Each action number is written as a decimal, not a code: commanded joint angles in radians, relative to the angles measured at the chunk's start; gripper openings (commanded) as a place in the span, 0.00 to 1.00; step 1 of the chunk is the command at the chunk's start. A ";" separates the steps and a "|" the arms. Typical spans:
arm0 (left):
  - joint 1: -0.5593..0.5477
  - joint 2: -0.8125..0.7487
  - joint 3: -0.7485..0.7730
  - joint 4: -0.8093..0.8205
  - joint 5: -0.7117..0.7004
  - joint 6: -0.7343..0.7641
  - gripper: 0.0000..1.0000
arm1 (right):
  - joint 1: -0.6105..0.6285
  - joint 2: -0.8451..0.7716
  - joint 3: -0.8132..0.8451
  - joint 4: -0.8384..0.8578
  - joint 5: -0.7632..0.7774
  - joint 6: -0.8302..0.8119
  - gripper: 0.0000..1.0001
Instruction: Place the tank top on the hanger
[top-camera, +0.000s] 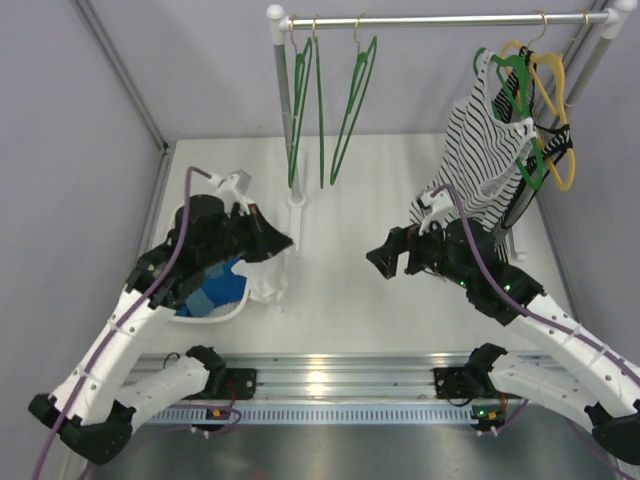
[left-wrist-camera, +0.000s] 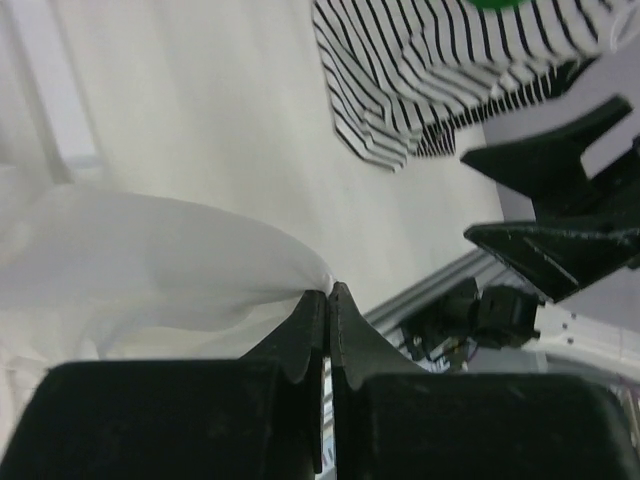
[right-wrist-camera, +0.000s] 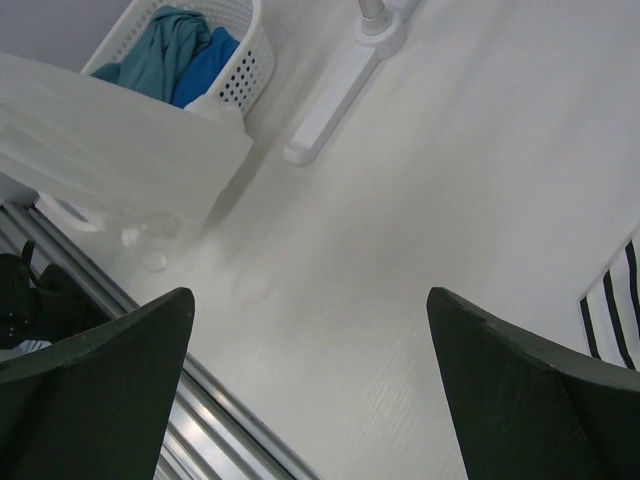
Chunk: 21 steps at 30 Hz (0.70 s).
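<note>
Tank top (left-wrist-camera: 150, 260) thin, white, see-thru, edge pinched in L pincer (left-wrist-camera: 328, 293).

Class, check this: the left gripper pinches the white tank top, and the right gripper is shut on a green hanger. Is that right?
No. The left gripper does pinch the tank top, but the right gripper is open and empty, as the right wrist view shows.

The top camera looks down from above the near edge over the whole white table (top-camera: 340, 300). Both wrist cameras sit low and close, facing inward across it; all three catch the black-and-white striped top (top-camera: 485, 170).
</note>
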 joint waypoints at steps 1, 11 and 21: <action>-0.216 0.062 -0.058 0.192 -0.155 -0.061 0.00 | 0.014 -0.028 -0.038 0.105 -0.056 0.029 1.00; -0.452 0.360 -0.079 0.421 -0.203 -0.102 0.00 | 0.014 -0.114 -0.122 0.060 0.060 0.060 0.97; -0.446 0.535 -0.037 0.399 -0.355 -0.059 0.61 | 0.014 -0.104 -0.173 0.011 0.068 0.094 0.93</action>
